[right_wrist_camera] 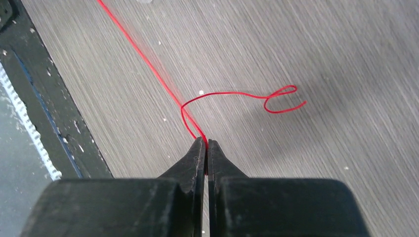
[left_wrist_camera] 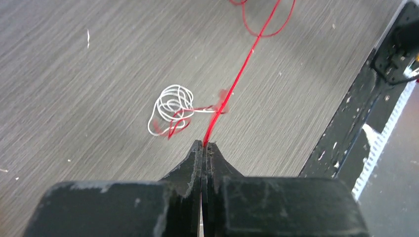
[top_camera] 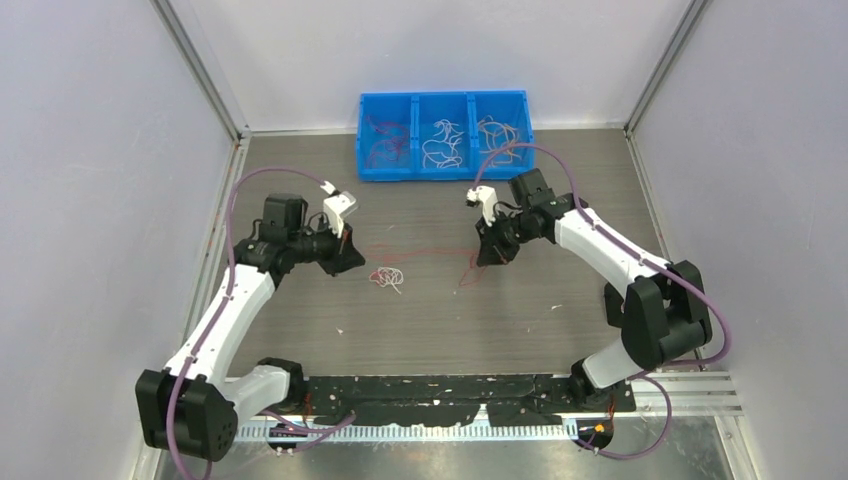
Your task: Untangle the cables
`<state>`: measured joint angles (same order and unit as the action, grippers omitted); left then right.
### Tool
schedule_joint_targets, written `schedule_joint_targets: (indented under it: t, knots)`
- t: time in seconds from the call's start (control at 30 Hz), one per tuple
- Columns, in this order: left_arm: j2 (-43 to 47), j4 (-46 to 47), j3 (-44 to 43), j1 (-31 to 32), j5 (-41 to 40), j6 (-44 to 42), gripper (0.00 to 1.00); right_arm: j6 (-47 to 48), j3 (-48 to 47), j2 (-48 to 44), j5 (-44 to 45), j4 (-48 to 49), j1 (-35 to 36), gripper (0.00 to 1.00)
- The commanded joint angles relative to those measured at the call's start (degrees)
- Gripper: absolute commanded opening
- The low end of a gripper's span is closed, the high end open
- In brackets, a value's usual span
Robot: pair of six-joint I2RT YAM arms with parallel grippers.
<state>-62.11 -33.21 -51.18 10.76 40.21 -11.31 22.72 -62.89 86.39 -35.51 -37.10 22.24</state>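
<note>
While the left gripper (left_wrist_camera: 203, 144) and right gripper (right_wrist_camera: 205, 141) each clamp the red cable (left_wrist_camera: 245, 63) taut, a hard pull may cinch the apparently snagged white coil (left_wrist_camera: 170, 104) tighter — or slip a grip.

Matt wood-grain table (top_camera: 430, 320), smooth glossy cables (left_wrist_camera: 237, 80)

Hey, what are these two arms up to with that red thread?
The left gripper and the right gripper are each shut on the same red wire, which runs taut between them. A white curl of wire is tangled with it near the left gripper. More wires lie in the blue bin at the back.
</note>
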Motion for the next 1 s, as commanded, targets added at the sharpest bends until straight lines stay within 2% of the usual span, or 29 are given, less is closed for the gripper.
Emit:
schedule_joint_targets:
  t: [0.0, 0.1, 0.2, 0.33, 0.37, 0.4, 0.43, 0.47, 0.53, 0.67, 0.8, 0.87, 0.97]
  knots:
    - [3.4, -2.0, 1.9, -1.1, -0.7, -7.3, 0.0, 4.9, -0.6, -0.2, 4.0, -6.0, -3.2, 0.05]
    - [2.8, -1.3, 0.8, -0.5, 2.0, -7.3, 0.0, 4.9, -0.7, 0.2, 4.8, -5.5, -3.8, 0.05]
    - [0.1, -1.5, -0.9, 2.2, 0.5, -6.8, 0.0, 3.7, -2.2, 1.5, 4.3, -4.8, -3.9, 0.05]
    - [-4.6, -9.5, -2.9, 6.9, -1.9, -17.8, 0.0, 4.4, -5.0, 4.0, 3.3, -6.5, -3.8, 0.05]
    - [-5.3, -9.9, -2.5, 7.7, -3.1, -20.0, 0.05, 5.3, -5.4, 4.9, 3.9, -7.6, -3.9, 0.06]
    - [-5.5, -9.3, -1.5, 7.9, -3.4, -21.2, 0.22, 5.8, -5.4, 5.5, 4.4, -8.6, -3.8, 0.1]
    - [-5.8, -7.5, -0.5, 8.0, -3.9, -21.4, 0.46, 6.4, -5.4, 5.9, 5.1, -8.9, -3.9, 0.2]
    - [-6.2, -5.7, 0.5, 8.0, -4.5, -21.5, 0.55, 6.5, -5.4, 6.4, 5.2, -9.5, -3.9, 0.22]
    - [-7.6, -2.3, 1.4, 8.0, -4.6, -23.7, 0.62, 6.3, -5.5, 6.7, 5.1, -9.7, -3.9, 0.26]
    - [-11.5, 1.7, 1.3, 8.4, -4.3, -32.1, 0.66, 5.3, -5.8, 7.3, 6.2, -10.1, -3.9, 0.29]
    - [-15.4, 0.6, 1.6, 11.2, -4.9, -46.9, 0.67, 5.3, -7.0, 8.0, 8.1, -12.4, -4.0, 0.48]
    - [-17.2, 0.9, 1.7, 13.0, -5.7, -49.7, 0.67, 4.5, -7.3, 7.1, 7.3, -12.6, -4.0, 0.63]
    - [-21.1, -0.6, -0.6, 16.7, -11.0, -49.6, 0.63, 3.2, -7.8, 5.5, 5.9, -12.5, -4.0, 0.69]
